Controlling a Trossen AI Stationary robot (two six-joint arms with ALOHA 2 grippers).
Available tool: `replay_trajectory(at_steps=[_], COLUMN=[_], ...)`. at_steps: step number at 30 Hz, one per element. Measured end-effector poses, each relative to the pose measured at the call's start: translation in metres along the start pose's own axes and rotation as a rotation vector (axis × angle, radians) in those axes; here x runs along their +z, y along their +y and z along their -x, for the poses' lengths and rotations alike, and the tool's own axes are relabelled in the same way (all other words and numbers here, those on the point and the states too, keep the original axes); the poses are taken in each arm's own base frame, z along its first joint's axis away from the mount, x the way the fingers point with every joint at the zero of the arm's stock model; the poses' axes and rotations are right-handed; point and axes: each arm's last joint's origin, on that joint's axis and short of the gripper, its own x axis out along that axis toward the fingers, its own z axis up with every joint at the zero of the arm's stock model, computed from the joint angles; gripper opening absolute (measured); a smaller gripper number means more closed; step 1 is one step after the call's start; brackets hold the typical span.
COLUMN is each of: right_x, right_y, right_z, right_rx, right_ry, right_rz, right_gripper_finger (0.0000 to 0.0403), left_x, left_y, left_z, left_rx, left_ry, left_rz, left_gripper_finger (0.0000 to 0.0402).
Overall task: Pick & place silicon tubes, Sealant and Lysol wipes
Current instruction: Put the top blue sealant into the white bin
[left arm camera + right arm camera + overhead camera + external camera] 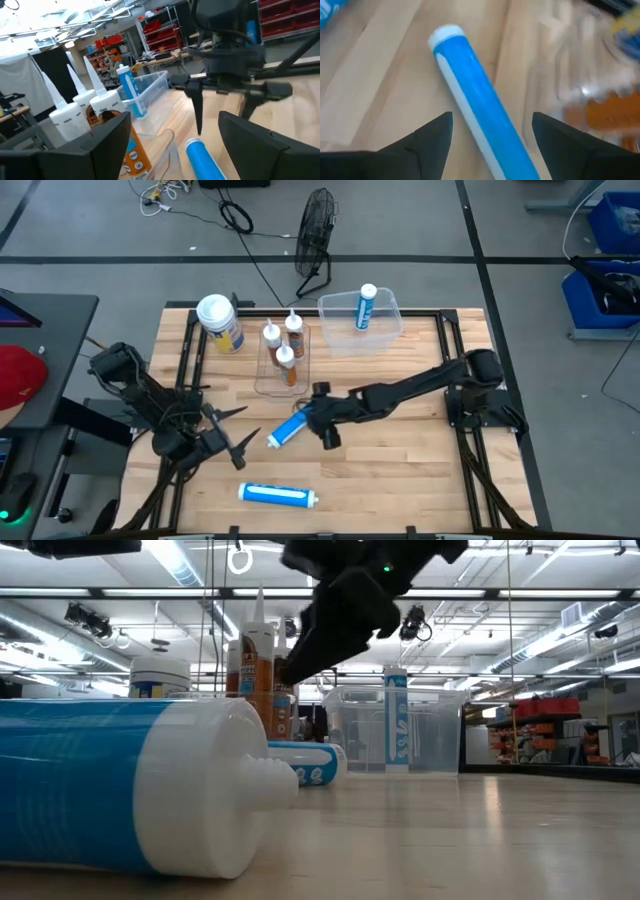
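Note:
A blue tube (288, 430) lies flat on the wooden table near its middle; it also shows in the right wrist view (480, 110). My right gripper (312, 418) hangs open above it, one finger on each side (492, 122), not touching it. My left gripper (238, 438) is open and empty just left of that tube. A second blue tube (278, 495) lies near the front edge. A third blue tube (366, 307) stands in a clear bin (390, 330). Orange nozzle-tipped tubes (283, 345) stand in a clear tray. The Lysol wipes canister (220, 322) stands upright at the far left.
A black fan (315, 240) stands beyond the table's far edge. The clear tray of orange tubes lies just beyond my right gripper. Bare wood lies at the table's right and near right (420, 470). In the low view the near tube (120, 790) fills the foreground.

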Motion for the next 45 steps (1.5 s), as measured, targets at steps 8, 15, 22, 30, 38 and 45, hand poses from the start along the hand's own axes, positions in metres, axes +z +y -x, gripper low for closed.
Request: replay_trajectory(at_steps=[8,15,22,30,38,45], right_x=[0.011,0.014,0.006,0.006,0.014,0.021], right_y=[0.009,0.012,0.0,-0.003,0.005,0.018], right_z=[-0.037,-0.067,-0.08,-0.081,-0.081,-0.079], right_rx=[0.061,0.079,0.063,0.111,0.177,0.218], right_ry=[0.066,0.166,0.206,0.171,0.085,0.029], right_rz=[0.194,0.305,0.303,0.274,0.227,0.231], right_gripper_finger=[0.0281,0.028,0.0272,0.0272,0.0272,0.0272], left_x=[-0.005,-0.006,-0.006,-0.011,-0.015,-0.014], left_y=[-0.001,-0.001,-0.002,-0.006,-0.008,-0.007], left_z=[0.003,0.003,0.003,0.003,0.003,0.003], left_rx=[-0.014,-0.014,-0.014,-0.013,-0.012,-0.012], left_ry=[-0.004,-0.003,-0.003,-0.003,-0.003,-0.003], left_rz=[0.031,0.033,0.042,0.031,0.041,0.043], left_gripper_finger=[0.0307,0.0307,0.0307,0.0307,0.0307,0.0307])
